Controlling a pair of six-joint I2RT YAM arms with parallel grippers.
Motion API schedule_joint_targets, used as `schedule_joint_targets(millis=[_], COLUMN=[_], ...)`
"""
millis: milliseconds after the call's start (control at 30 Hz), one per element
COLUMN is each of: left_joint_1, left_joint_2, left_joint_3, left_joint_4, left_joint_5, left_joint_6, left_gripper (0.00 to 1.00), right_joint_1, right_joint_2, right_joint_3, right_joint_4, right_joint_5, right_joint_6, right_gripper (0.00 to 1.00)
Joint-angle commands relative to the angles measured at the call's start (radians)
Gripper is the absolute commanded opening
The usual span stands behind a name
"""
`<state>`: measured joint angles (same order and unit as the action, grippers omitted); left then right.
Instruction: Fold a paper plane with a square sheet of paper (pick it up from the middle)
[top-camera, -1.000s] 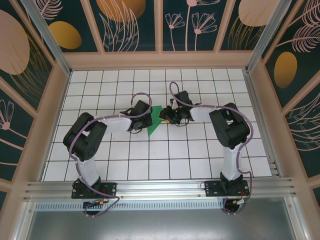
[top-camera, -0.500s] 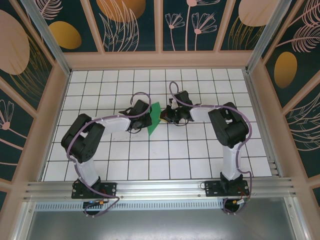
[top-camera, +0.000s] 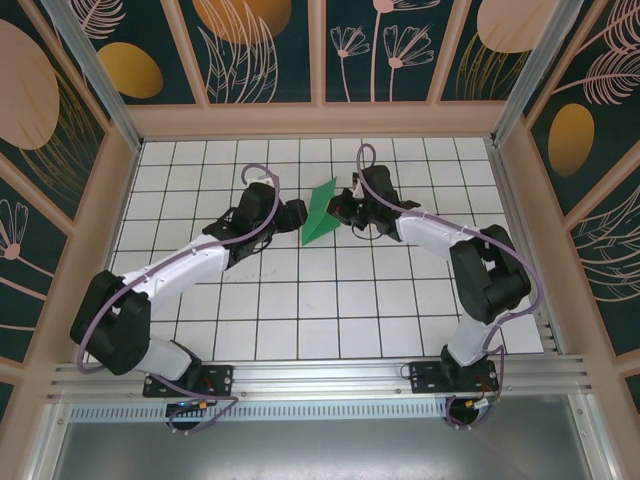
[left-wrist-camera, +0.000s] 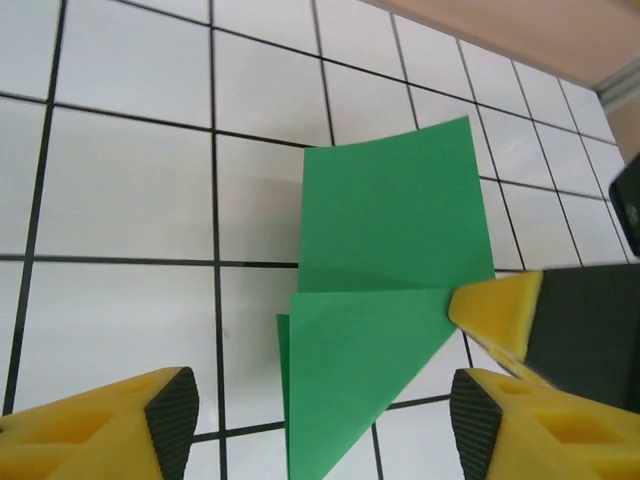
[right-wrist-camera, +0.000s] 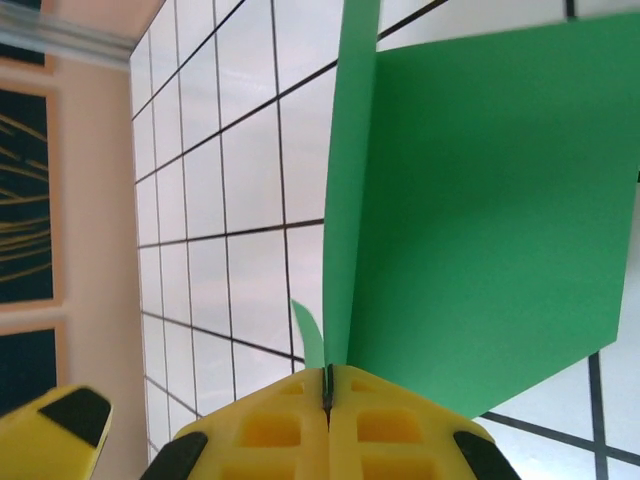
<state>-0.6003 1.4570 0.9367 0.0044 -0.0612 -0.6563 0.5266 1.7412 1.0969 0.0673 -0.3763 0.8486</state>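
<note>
We are pinching the folded green paper (top-camera: 322, 212) tight in our right claw (right-wrist-camera: 328, 398), near the middle of the table (top-camera: 200, 300). Our left claw (left-wrist-camera: 320, 415) is hanging wide open beside it, gripping nothing.

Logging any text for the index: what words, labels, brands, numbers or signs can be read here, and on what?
None readable.
The bright green folded paper sheet is plain.
The white black-gridded table carries only lines.
The dark wall panels show leaf and flower drawings, no lettering.
The left gripper's yellow fingers are unmarked.
Arm-base fittings: too small to tell.
</note>
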Motion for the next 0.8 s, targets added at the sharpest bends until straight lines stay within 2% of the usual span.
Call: schedule_joint_targets(millis=[0, 133, 300, 433, 567, 767], left_joint_1=[0.005, 0.005, 0.004, 0.004, 0.002, 0.002], left_joint_2=[-0.007, -0.001, 0.049, 0.120, 0.149, 0.246], left_joint_3=[-0.074, -0.176, -0.252, -0.224, -0.301, -0.238], left_joint_4=[0.134, 0.334, 0.530, 0.527, 0.712, 0.663], left_joint_5=[0.069, 0.136, 0.190, 0.209, 0.254, 0.294], left_joint_6=[0.136, 0.248, 0.397, 0.522, 0.644, 0.750], left_gripper=[0.77, 0.85, 0.81, 0.75, 0.73, 0.68], right_joint_1=[0.015, 0.031, 0.039, 0.038, 0.030, 0.027], right_joint_2=[-0.007, 0.020, 0.058, 0.071, 0.087, 0.097], right_joint_3=[-0.007, -0.022, -0.009, 0.002, 0.022, 0.052], right_joint_4=[-0.050, -0.035, -0.052, -0.072, -0.110, -0.163], right_joint_5=[0.101, 0.147, 0.148, 0.137, 0.104, 0.079], right_joint_6=[0.122, 0.221, 0.304, 0.345, 0.375, 0.385], right_gripper=[0.00, 0.00, 0.00, 0.00, 0.00, 0.00])
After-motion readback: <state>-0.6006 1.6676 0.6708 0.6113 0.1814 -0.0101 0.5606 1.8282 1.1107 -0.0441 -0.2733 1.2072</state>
